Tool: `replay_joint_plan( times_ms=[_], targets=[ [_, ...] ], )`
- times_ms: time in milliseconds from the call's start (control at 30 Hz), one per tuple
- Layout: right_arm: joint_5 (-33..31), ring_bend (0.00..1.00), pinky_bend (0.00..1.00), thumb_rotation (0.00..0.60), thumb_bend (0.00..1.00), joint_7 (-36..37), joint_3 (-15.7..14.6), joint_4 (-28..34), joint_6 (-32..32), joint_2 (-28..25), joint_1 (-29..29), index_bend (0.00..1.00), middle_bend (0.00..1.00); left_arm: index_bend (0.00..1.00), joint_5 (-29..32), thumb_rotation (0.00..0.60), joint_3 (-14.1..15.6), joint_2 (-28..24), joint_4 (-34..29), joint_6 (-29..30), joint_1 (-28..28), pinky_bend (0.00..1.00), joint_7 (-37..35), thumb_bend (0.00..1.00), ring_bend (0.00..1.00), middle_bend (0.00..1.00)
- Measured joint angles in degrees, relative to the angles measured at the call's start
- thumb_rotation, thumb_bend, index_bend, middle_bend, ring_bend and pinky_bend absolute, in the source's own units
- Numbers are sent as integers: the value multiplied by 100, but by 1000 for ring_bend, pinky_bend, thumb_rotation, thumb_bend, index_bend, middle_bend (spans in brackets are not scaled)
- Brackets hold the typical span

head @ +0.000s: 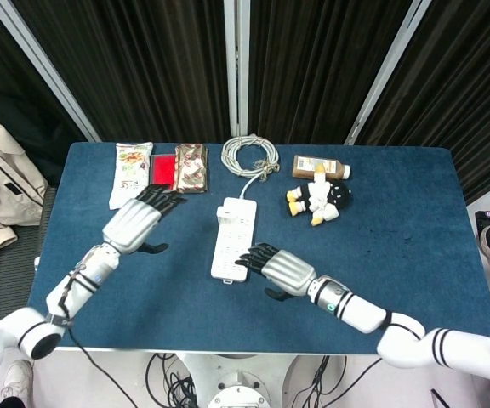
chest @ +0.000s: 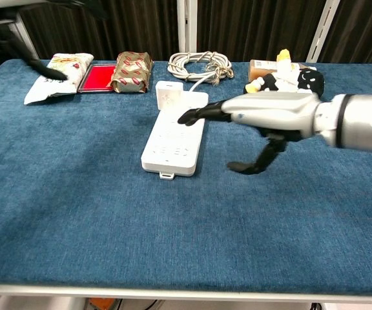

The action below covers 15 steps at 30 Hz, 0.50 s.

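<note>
Power strip (head: 233, 238) lies mid-table, long axis running away from the robot. Right hand (head: 277, 268) is held spread just right of its near end, nearer. Left hand (head: 134, 223), spread and empty, is held well left.

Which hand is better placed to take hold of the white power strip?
Probably the right hand: its open fingertips already hover at the power strip, while the left hand hangs open nearer the snack packets.
</note>
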State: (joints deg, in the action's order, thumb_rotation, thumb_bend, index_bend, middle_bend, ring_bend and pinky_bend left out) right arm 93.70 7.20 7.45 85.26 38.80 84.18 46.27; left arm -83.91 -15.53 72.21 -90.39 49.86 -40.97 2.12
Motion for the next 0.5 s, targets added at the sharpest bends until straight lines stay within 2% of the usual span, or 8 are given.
replay_joint_plan(
  times_ms=[167,333,500],
  targets=[
    [-407,0,0,600,362,-258,64,-442,-179,508,219,17,80,181,329,600,-174,706,992,-858,-904,178,-149,183,67,161],
    [-617,0,0,600,362,-367,22,-723,-181,788,312,19,100,216,447,600,-185,1280,1784,-1270,-1439,210,-351,191,100,196],
    [-680,0,0,600,362,-330,-69,-865,-131,909,362,19,101,230,435,600,-51,1731,2517,-1529,-1814,226,-504,191,100,203]
  ],
)
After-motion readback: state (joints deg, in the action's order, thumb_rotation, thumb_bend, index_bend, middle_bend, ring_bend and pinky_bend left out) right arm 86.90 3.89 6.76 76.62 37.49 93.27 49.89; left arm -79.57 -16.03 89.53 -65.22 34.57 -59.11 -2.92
